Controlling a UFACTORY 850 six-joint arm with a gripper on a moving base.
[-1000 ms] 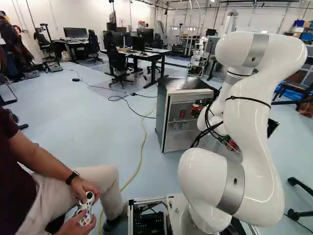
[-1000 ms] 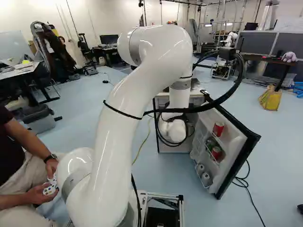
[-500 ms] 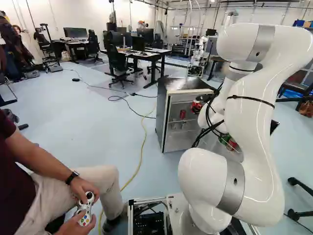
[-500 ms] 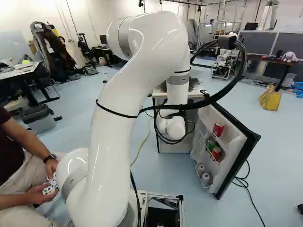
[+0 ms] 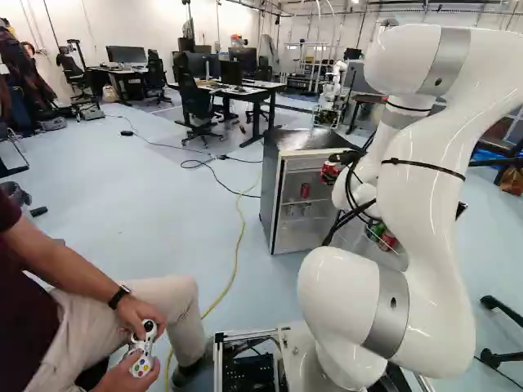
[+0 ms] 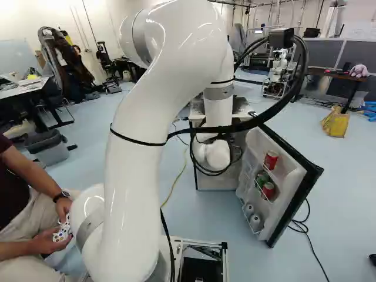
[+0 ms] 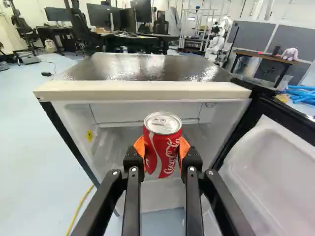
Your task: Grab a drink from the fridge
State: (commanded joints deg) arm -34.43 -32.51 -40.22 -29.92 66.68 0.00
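Can (image 7: 162,142) in my grasp! It's red and upright, and my gripper (image 5: 332,169) pinches it from both sides, orange pads (image 7: 139,146) touching it. Left base view has us right of centre, at the open fridge (image 5: 272,192); in the wrist view the can shows against its interior, though I can't tell whether it's inside or just outside. Another red can (image 5: 305,190) sits on a shelf in there. Over at the right base view's lower right, the door (image 6: 294,197) hangs wide, two red cans (image 6: 271,160) and a green can (image 6: 261,178) in its racks.
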